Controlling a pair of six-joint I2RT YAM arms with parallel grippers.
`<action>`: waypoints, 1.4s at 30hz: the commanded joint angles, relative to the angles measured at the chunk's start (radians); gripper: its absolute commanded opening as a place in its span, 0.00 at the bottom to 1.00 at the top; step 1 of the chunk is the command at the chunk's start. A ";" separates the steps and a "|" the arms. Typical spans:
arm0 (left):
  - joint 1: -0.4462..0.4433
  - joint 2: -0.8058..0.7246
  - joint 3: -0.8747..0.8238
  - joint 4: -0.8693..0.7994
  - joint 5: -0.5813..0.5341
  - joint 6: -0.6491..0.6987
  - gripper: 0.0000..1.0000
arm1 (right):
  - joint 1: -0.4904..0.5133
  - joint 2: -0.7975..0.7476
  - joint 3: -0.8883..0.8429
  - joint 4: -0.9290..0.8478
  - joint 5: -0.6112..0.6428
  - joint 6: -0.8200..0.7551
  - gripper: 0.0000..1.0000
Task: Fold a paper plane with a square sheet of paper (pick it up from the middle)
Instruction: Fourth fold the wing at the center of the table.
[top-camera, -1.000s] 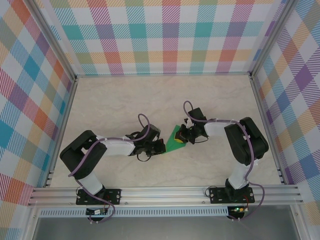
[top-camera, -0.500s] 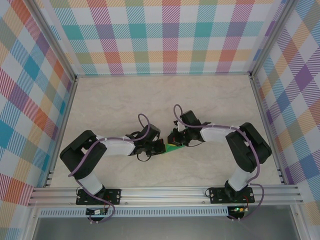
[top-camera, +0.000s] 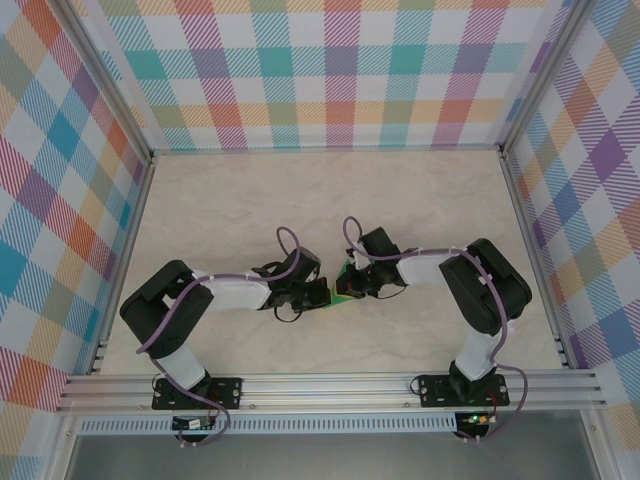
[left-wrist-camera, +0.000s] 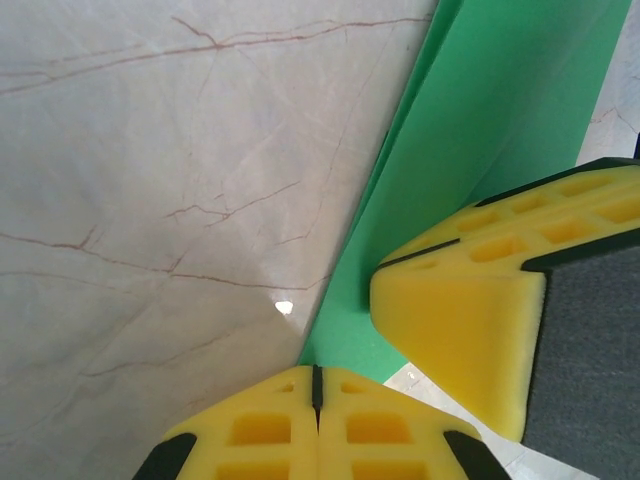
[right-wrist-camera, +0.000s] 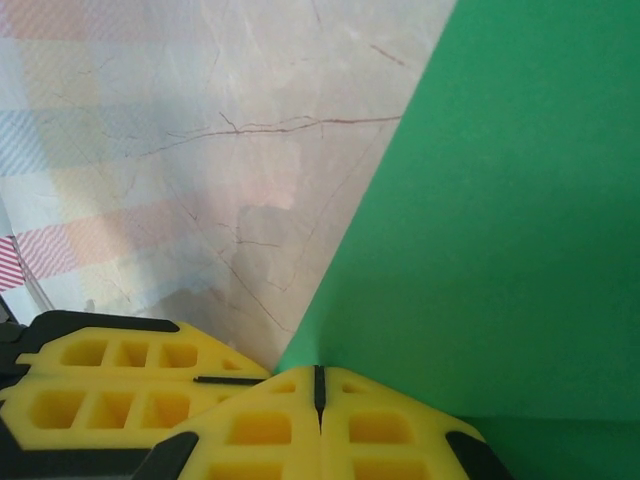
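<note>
**Left gripper**: clenched. In the left wrist view its two yellow pads are pressed flat together along a single seam. The narrow lower tip of the paper comes down onto the fingertips, just beside that seam. Whether the tip is pinched between the pads cannot be told.

**Right gripper**: clenched. In the right wrist view the pads are closed on one seam. The paper's slanted edge runs down to the fingertips, and the sheet passes on behind the finger on the right of the picture. Whether the paper is held between the pads cannot be told.

**Sheet of paper**: bright green, matte, unmarked.
- From above, a small piece of it is seen in the narrow gap between the two grippers, touching both.
- Ahead of the left gripper it stretches away as a long band, with a second layer showing along its edge.
- Ahead of the right gripper it spreads as a broad flat field.

**Gripper to gripper**: the fingertips are set just beside each other.
- One yellow finger of the right gripper is seen beside the left gripper's tips, lying over the paper.
- The left gripper's fingers are seen next to the right gripper's tips.

**Table**: pale, marble-patterned. It is bare beyond the paper's edge on the far side of each gripper.

**Walls**: checked in many colours, standing well apart from both grippers.
</note>
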 joint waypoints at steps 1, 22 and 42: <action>0.007 0.044 -0.017 -0.159 -0.039 -0.004 0.00 | 0.004 0.041 0.022 -0.023 0.050 -0.039 0.01; 0.008 0.058 -0.030 -0.226 -0.011 0.027 0.00 | -0.357 0.071 0.099 -0.108 0.154 -0.083 0.01; -0.014 -0.152 0.142 -0.237 -0.157 0.179 0.43 | -0.338 -0.262 -0.012 -0.146 0.072 0.159 0.49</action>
